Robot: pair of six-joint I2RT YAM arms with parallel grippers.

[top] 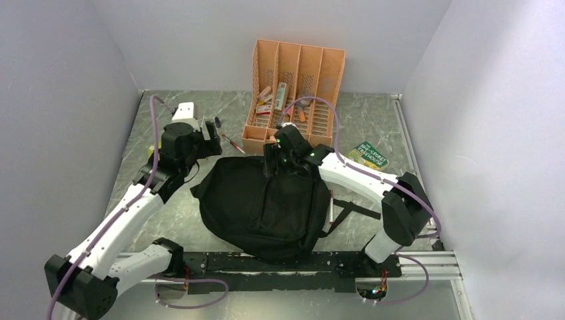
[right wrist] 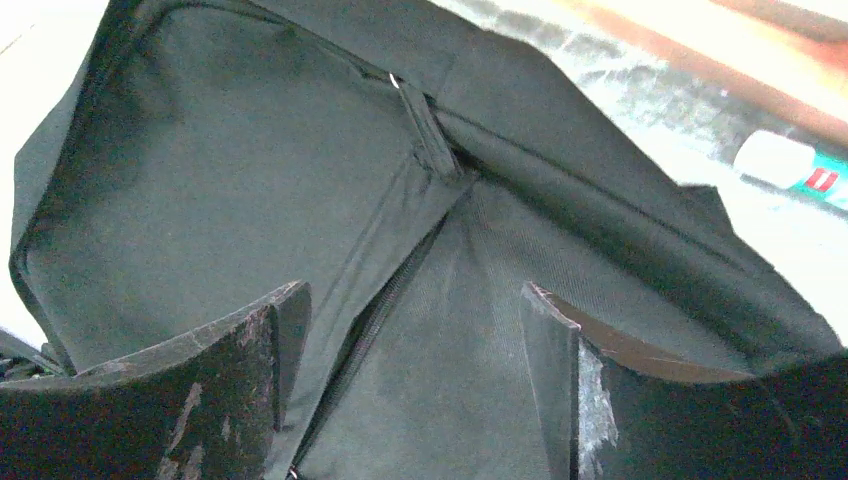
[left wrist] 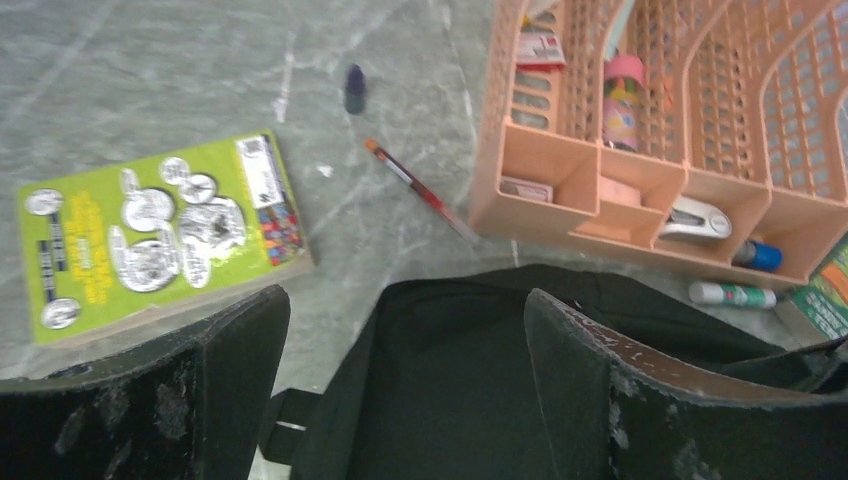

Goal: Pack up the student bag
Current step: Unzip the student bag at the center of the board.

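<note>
The student bag [top: 256, 207] lies flat in the middle of the table [top: 373, 120], between my two arms. I think it is put there so that both arms can reach it. Its far end comes close to the orange organiser [top: 333, 73], so the way for the things is short.

My right pincer [right wrist: 415, 300] hangs just above the black cloth at that far end, jaws spread and nothing between them. A zip line [right wrist: 370, 320] runs under the gap, so I judge this pincer is placed to take the cloth and open the bag. Whether the zip is open, I cannot tell. My left pincer [left wrist: 405, 310] is spread and empty too, over the bag's left corner and facing the loose things — probably to fetch one.

Now the count:
- one bag
- one organiser with four long slots
- two green books — the left book [left wrist: 160, 230] beside my left pincer, the right book [top: 367, 157] to the right of the bag
- two pens on the table
- one small dark cap [left wrist: 354, 88]
- one glue stick [left wrist: 730, 294] at the organiser's foot

The things inside the slots I cannot count exactly.
</note>
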